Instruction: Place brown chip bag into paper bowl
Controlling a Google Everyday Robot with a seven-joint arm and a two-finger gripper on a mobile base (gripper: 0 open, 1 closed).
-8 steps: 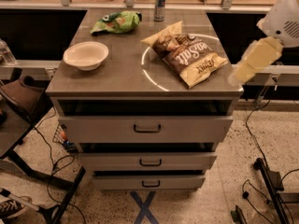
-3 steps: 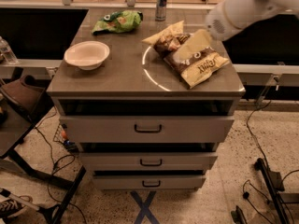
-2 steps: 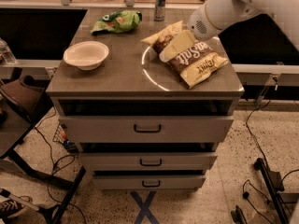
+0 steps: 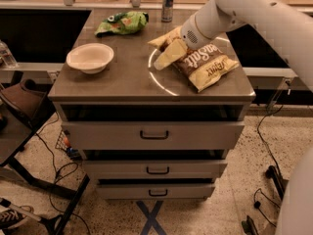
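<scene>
The brown chip bag (image 4: pixel 205 63) lies on the right half of the cabinet top (image 4: pixel 122 80), dark brown in the middle with pale yellow ends. My gripper (image 4: pixel 165 58) comes in from the upper right on a white arm and hovers over the bag's left end, its pale fingers pointing down and left. Its tip covers part of the bag's left edge. The paper bowl (image 4: pixel 90 57) sits upright on the left side of the cabinet top, well apart from the gripper.
A green bag (image 4: pixel 122 22) lies at the back left of the top and a metal can (image 4: pixel 167 3) stands at the back centre. Three drawers with handles (image 4: pixel 154 134) face front. A chair (image 4: pixel 22 99) and floor cables sit at the left.
My arm swung in from the right edge of the cabinet across the chip bag. The gripper has moved leftward to the bag's left end. Bag and bowl have not moved.
</scene>
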